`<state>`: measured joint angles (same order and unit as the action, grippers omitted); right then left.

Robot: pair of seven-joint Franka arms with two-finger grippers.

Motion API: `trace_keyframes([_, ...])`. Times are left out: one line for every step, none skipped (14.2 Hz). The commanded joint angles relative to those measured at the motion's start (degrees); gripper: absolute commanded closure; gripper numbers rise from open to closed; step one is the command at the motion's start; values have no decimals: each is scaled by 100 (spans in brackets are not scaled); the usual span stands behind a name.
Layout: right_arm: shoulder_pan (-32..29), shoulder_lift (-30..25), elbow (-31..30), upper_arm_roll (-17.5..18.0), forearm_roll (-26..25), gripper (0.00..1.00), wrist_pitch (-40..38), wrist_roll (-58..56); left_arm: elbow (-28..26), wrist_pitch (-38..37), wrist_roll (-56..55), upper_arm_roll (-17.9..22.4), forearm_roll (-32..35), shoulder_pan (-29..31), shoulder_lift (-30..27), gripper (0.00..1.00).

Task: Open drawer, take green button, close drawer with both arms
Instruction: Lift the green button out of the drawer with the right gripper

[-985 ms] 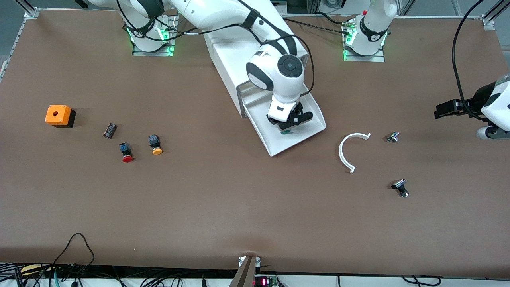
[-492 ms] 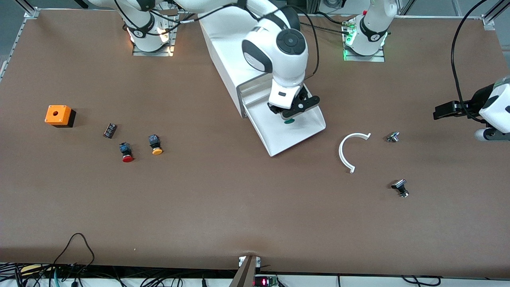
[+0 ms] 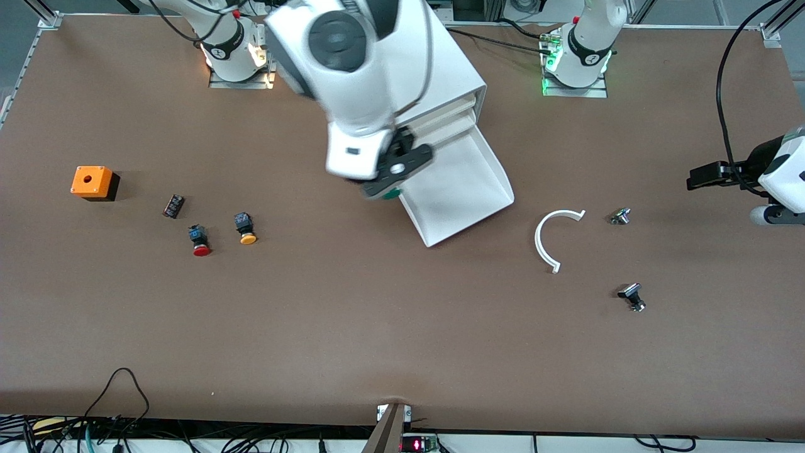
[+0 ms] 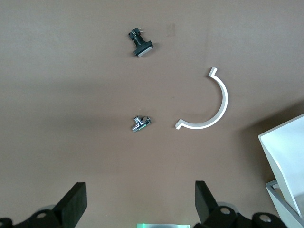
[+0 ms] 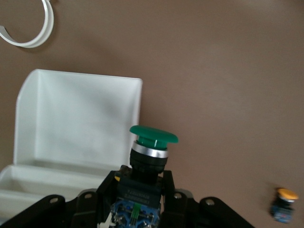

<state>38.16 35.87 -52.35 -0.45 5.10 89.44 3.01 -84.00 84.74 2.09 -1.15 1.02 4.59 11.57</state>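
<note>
Green-capped, the button (image 5: pixel 153 142) sits clamped by its black body in our right gripper (image 3: pixel 388 184), aloft over the drawer (image 3: pixel 462 189)'s edge. We should carry it clear and set it down gently. Our left gripper (image 4: pixel 137 209) waits at the worktop's end, jaws wide.

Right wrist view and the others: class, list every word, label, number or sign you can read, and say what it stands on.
None can be read.
Button, held by the right hand: pale print on its black body, too blurred.
Red display at the table edge: unreadable.
</note>
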Motion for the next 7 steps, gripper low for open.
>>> trace_keyframes([-493,-203,-83,37,105,100,-252,-851,164,-45,98,54,-93,-11,91,0])
trace_keyframes([-659,-203,-83,2,88,100,-321,-1141,164,-45,-6,45,-102,-11,100,0])
trace_keyframes([-896,-203,-91,27,79,100,-322,-1501,164,-45,-164,45,-111,-11,108,0])
trace_keyframes([-1142,-203,-144,36,53,100,-322,-1818,164,-36,-279,45,-155,-11,108,0])
trace_keyframes([-1362,-203,-214,19,35,100,-322,-2065,164,-36,-375,45,-190,-19,126,0])
trace_keyframes([-1582,-203,-441,-16,26,100,-253,-2293,164,-28,-507,45,-199,-19,161,0])
trace_keyframes([-1714,-203,-556,-34,9,100,-243,-2557,164,16,-639,28,-190,-28,196,0])
